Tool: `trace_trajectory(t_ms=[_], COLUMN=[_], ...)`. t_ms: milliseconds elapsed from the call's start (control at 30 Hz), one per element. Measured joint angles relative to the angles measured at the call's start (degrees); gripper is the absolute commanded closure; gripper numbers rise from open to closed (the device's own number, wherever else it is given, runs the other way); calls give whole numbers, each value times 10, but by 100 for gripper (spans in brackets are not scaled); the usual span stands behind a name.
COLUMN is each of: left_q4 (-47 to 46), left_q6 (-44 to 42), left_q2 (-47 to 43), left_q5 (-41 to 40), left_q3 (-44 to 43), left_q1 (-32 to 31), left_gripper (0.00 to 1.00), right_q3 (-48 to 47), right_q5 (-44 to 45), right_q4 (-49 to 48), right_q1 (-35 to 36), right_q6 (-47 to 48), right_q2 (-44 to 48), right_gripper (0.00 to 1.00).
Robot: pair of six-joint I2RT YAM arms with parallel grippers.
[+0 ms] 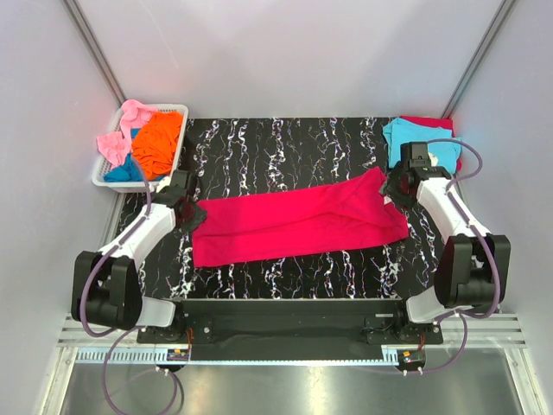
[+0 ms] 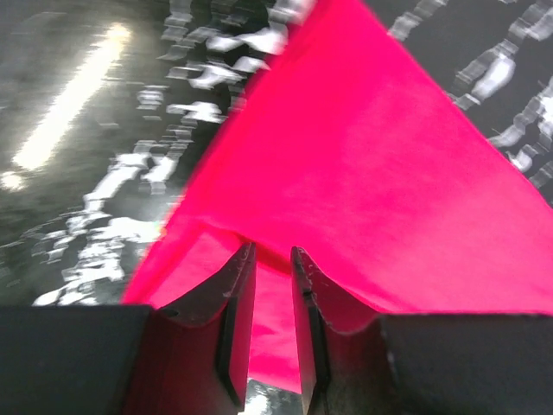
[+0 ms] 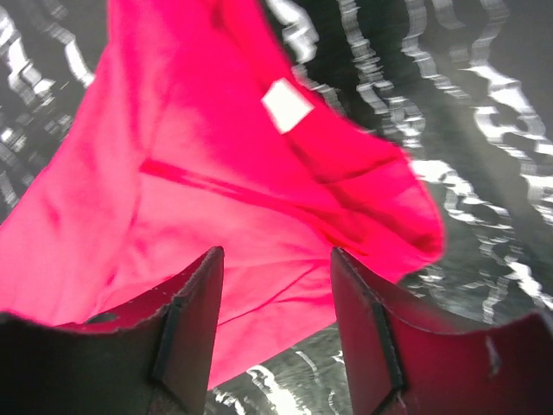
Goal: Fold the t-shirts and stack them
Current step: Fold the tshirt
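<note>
One crimson-red t-shirt (image 1: 298, 223) lies as a long band, one end at each of two grippers: left gripper (image 2: 272, 252) narrowly parted, right gripper (image 3: 275, 255) wider apart.

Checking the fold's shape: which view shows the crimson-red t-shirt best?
Top external: the whole crimson-red t-shirt lies as a long band on the table. The wrist views each show only one end, close up.

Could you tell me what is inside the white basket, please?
A pink t-shirt, an orange t-shirt and a blue t-shirt lie bunched inside the white basket. Anything beneath them is covered.
</note>
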State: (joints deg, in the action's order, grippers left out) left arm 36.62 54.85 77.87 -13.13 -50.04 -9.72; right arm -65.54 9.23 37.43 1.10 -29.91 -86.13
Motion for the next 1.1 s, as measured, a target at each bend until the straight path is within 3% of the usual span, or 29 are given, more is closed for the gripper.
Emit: trace_trajectory(t_ms=[233,433,733,1100], left_q4=[-54,-66,-74,-77], left_q6=[-34,-49,-60,-69], left_q2=[49,62,64,78], left_q5=[64,82,85,85], left_q3=[-10,-29,-41,-43], left_q1=[-28,-39,-39,-39], left_gripper=[74,74,74,75], right_q3=[4,-32,-61,-88], right_q5=[-150,-222,-250,-264], right_q4=[-60,-90,-109,-117], right_q1=[0,0,7,17], right_q6=[25,41,45,47], right_q2=[-32,-115,-207,-236], right_gripper=[47,53,60,64])
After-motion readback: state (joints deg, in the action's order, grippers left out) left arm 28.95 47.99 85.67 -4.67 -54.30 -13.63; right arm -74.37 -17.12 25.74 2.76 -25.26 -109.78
